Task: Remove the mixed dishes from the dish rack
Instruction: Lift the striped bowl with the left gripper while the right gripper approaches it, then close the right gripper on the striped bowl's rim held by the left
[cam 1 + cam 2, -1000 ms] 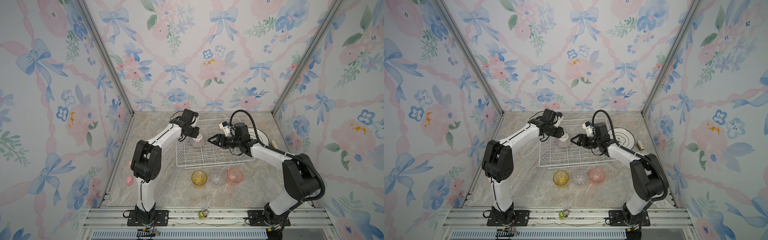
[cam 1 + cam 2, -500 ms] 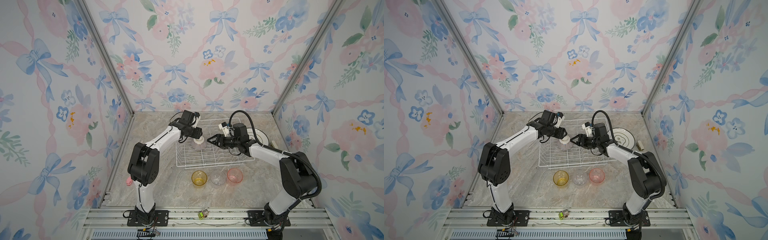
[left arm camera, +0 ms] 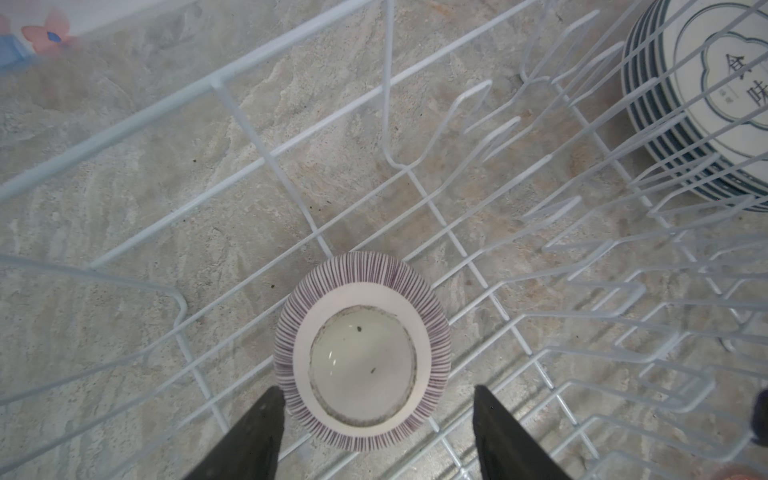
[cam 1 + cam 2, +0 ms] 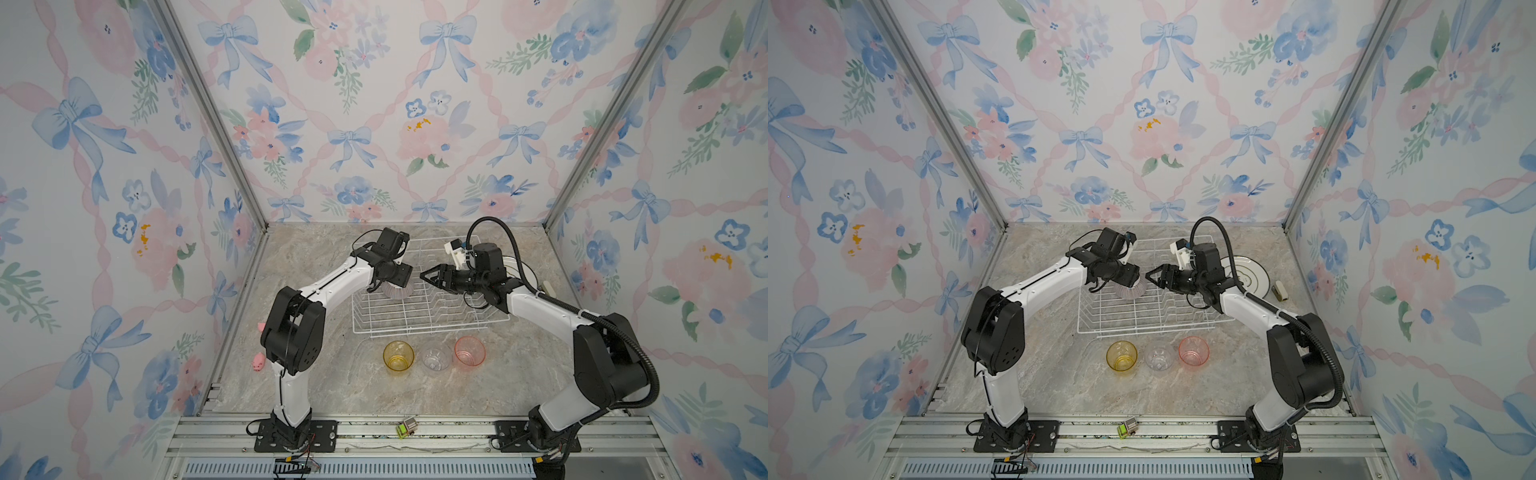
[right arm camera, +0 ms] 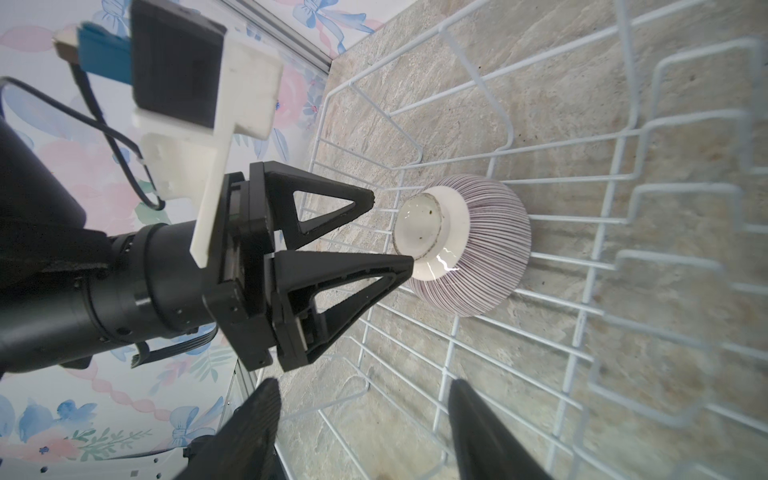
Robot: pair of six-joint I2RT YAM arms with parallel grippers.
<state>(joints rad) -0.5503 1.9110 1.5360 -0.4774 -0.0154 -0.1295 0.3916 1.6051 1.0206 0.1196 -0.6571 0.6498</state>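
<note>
Left wrist shows ribbed purplish bowl (image 3: 362, 353) inverted.

The left end effector (image 3: 376, 390) has let go. Its jaws were drawn in on the ribbed bowl (image 3: 361, 353) a second ago and now stand wide apart, one on each side of it. In both top views the upturned bowl has come slightly lower and nearer, and it now rests on the bottom wires of the dish rack (image 4: 428, 331). The left wrist has shifted a little the same way.
</note>
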